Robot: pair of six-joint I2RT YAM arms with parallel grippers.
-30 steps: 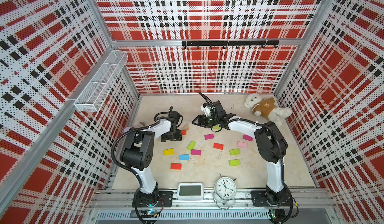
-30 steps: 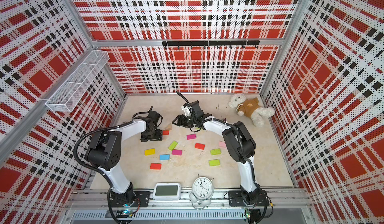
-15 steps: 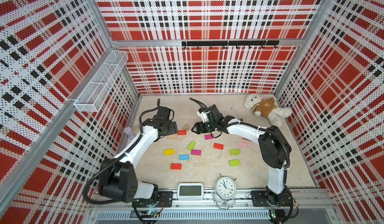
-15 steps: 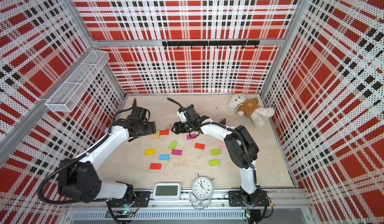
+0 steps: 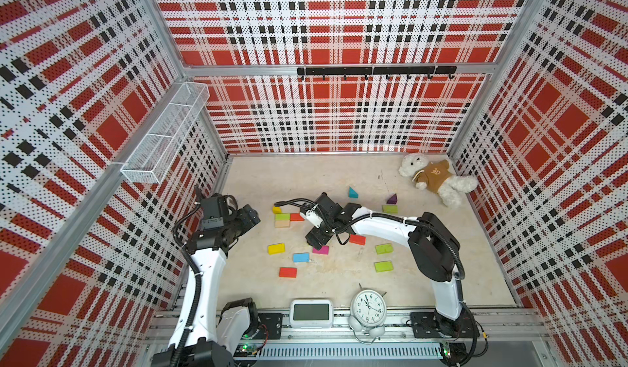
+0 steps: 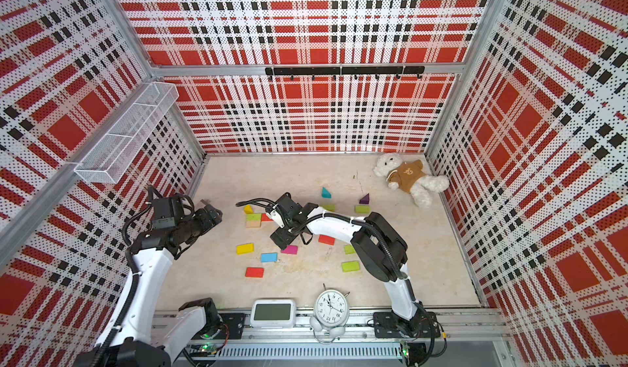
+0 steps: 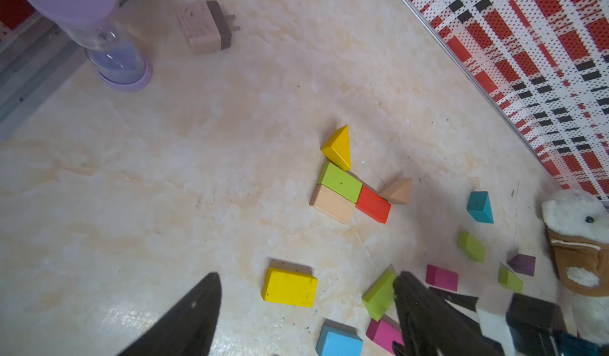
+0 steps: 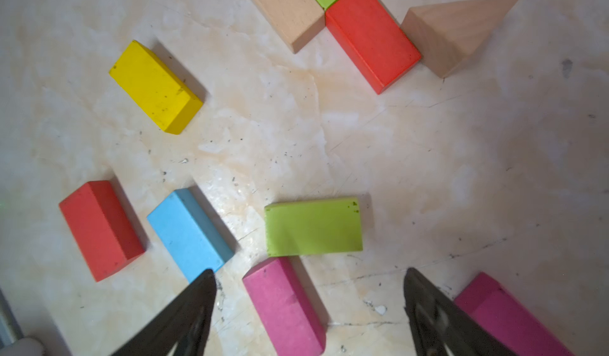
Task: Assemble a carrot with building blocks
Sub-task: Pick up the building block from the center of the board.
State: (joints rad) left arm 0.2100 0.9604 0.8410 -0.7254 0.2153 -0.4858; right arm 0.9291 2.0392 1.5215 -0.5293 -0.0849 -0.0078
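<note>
While both arms reach over the tabletop (image 5: 339, 173), a top view shows the left hand (image 5: 250, 214) hanging at about 9 o'clock, jaws parted and empty. The right hand (image 5: 315, 241) sits near the centre, just over a magenta brick (image 5: 323, 250). At 10 o'clock from it lies a joined group: a lime brick (image 5: 282, 216), a plain wood brick (image 5: 282, 224) and a red-orange brick (image 5: 296, 217) touching, with a yellow wedge (image 5: 277, 209) at the lime one's far edge. A yellow brick (image 5: 276, 248) lies loose at 9 o'clock of that hand, a blue brick (image 5: 301, 257) at 7 o'clock.

From the left wrist, the left hand's fingers (image 7: 184, 318) stand wide apart with nothing between them. A wood wedge (image 7: 397, 191) touches the red-orange brick's end. A lilac hourglass (image 7: 99, 38) and a beige plug (image 7: 206, 28) stand well apart from the group.

From the right wrist, the right hand's fingers (image 8: 184, 318) are spread wide, gripping nothing. The magenta brick lies on the tabletop in the gap between them, untouched, with a second lime brick (image 8: 313, 227) just beside it.
</note>
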